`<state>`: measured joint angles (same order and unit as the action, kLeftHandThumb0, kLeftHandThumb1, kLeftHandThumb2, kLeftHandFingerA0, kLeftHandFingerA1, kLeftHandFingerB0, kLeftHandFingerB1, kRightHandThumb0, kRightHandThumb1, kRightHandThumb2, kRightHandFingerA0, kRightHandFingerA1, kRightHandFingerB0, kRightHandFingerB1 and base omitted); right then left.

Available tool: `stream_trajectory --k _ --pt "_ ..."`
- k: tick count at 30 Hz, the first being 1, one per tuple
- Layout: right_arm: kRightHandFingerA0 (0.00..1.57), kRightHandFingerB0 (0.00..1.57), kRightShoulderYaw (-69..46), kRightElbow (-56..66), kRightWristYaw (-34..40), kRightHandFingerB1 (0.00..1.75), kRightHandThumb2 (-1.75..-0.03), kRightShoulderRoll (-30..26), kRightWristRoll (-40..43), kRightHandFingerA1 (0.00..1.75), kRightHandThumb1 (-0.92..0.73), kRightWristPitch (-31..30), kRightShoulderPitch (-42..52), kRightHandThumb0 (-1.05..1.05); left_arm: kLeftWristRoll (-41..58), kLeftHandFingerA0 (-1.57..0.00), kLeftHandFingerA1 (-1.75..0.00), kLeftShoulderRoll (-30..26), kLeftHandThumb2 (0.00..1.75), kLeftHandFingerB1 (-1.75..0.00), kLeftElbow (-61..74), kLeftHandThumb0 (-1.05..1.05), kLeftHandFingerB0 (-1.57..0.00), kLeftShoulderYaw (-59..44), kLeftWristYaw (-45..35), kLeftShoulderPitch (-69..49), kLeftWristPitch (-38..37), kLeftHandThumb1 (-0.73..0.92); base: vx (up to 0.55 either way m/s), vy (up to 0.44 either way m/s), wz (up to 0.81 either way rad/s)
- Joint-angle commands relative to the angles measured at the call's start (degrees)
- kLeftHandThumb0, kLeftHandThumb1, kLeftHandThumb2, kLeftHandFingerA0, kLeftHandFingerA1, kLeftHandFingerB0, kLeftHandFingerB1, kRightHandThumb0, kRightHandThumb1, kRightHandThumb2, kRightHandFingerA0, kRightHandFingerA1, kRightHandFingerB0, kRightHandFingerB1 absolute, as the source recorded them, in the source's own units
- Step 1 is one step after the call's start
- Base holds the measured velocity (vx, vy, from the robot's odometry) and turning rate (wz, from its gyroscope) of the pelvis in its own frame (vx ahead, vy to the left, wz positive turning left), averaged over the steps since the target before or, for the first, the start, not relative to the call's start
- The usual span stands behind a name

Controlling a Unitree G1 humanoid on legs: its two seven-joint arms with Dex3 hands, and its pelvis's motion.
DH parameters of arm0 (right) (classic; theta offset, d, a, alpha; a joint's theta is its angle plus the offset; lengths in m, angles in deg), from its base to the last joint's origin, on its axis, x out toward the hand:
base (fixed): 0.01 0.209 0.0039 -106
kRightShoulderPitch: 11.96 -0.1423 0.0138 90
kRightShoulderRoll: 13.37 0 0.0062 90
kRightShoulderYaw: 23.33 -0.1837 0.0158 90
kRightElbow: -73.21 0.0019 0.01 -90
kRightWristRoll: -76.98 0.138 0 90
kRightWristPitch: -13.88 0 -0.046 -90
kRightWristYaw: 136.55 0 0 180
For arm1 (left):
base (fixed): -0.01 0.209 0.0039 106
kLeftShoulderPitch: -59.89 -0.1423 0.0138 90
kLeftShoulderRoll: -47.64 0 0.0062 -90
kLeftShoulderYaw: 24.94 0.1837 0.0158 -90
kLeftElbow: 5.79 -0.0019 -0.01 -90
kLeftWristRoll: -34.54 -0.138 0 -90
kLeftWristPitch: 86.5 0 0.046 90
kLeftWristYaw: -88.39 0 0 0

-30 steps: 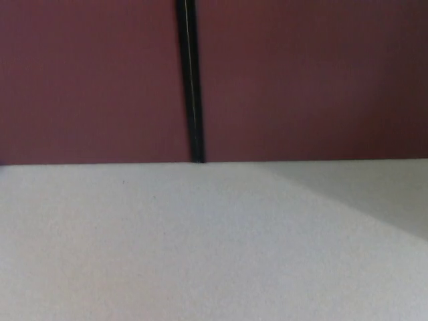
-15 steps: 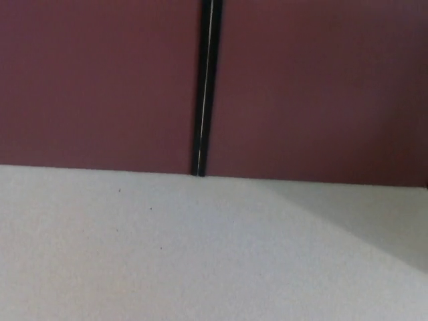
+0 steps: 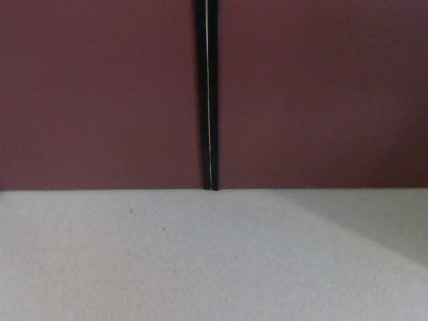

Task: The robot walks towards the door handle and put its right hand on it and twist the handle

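Note:
A dark red double door point(image 3: 100, 93) fills the upper part of the head view. A black vertical gap point(image 3: 208, 93) with a thin bright line runs between its two leaves, reaching the floor near the picture's middle. No door handle shows in this view. Neither of my hands nor any arm is in view.
Pale grey floor point(image 3: 167, 261) covers the lower part of the picture, meeting the door along a straight line. A soft shadow point(image 3: 374, 221) lies across the floor at the right.
The whole picture has shifted: the door's bottom edge sits lower in the frame and the black gap stands upright again. This is camera motion, not motion of the door.

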<state>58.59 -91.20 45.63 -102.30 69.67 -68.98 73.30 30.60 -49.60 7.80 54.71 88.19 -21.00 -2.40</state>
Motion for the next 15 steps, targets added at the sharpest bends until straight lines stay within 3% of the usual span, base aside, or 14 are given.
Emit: stream_trajectory --k 1,15 --pt "0.62 0.44 0.09 -0.25 -0.12 0.40 -0.58 0.26 0.79 0.48 -0.65 -0.23 0.68 -0.07 -0.38 -0.69 -0.52 -0.22 0.58 -0.39 -0.24 -0.30 -0.46 0.36 0.05 -0.90 0.24 0.57 0.13 0.004 -0.03" --pt "0.63 0.43 0.58 -0.48 0.05 0.39 -0.58 0.05 0.58 0.49 -0.65 -0.20 1.32 -0.05 -0.37 -0.69 -0.50 -0.29 0.57 -0.40 -0.24 -0.30 -0.47 1.44 -0.37 -2.30 -0.20 0.57 0.24 0.108 0.01"
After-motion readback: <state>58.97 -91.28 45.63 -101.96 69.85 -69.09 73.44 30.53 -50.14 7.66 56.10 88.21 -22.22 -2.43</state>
